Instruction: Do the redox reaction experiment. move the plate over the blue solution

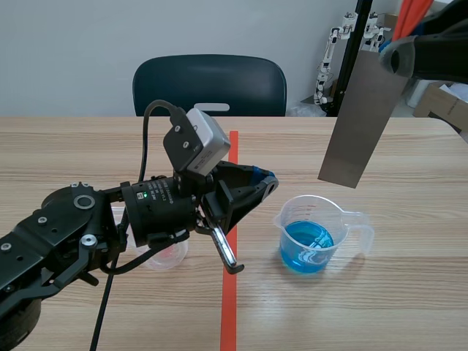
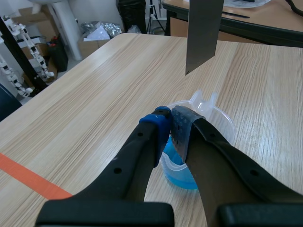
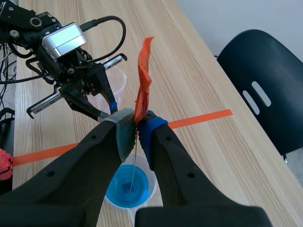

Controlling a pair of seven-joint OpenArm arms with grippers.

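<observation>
My left arm lies low over the tabletop (image 1: 88, 146). Under it stands a small clear dish (image 1: 167, 254) with something pink at its bottom. My left pincer (image 1: 265, 181) is clenched on nothing, its two pads pressed together, and it hovers tilted above the wood. It sits just past the orange-red tape line (image 1: 230, 292) and near the beaker (image 1: 333, 208) without touching it. From my left wrist, the tips of that pincer (image 2: 170, 120) sit in front of the beaker's rim (image 2: 222, 118).

The beaker is clear plastic with a spout, standing upright on the tabletop and part filled with blue solution (image 1: 307, 245).

Above it hangs the grey metal plate (image 1: 363, 117), long and flat, tilted a little, with its lower end in the air well clear of the liquid. My right pincer (image 1: 395, 57) clamps the plate's upper end from the raised arm. From my right wrist I see the plate edge-on as a thin line (image 3: 134, 165) running down between my fingers (image 3: 137, 125) toward the blue solution (image 3: 130, 189). An orange strip (image 3: 143, 71) stands up from the grip. A dark chair (image 1: 209, 86) stands beyond the far edge.
</observation>
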